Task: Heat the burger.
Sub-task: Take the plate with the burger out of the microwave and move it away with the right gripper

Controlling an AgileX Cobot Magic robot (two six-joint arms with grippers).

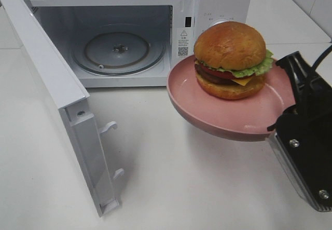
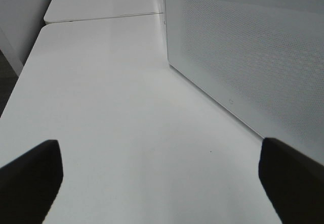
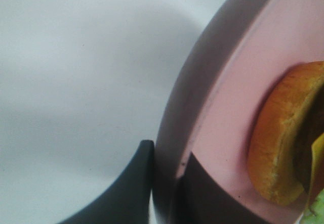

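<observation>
Right now my right gripper (image 3: 164, 183) is pinched on the rim of the pink plate (image 1: 228, 118), one finger under the edge and one over it, and the plate hangs in the air off the white table (image 1: 171, 188), just in front of the microwave's (image 1: 218, 1) control panel. The burger (image 1: 232, 59) sits upright on the plate, toward the side away from my grip and nearer the oven. The microwave door (image 1: 57, 95) stands wide open, and the glass turntable (image 1: 118, 51) inside is bare.

What worries me most is that I hold the plate by one edge only. The burger's weight lies out beyond my fingers, so the plate could swivel in the pinch or droop at its far side, and the plate already looks a little tilted. A quick swing toward the opening could send the burger sliding across the glazed surface, or shake the top bun off its stack.

Next, the way in. The plate is beside the cavity, not before it, so I must carry it sideways and then forward. If I come in too low the rim could strike the sill; too far right and it clips the door frame by the panel.

My left gripper (image 2: 162, 183) is spread wide and holds nothing, low over the table on the outer side of the open door, so it cannot steady anything from there
</observation>
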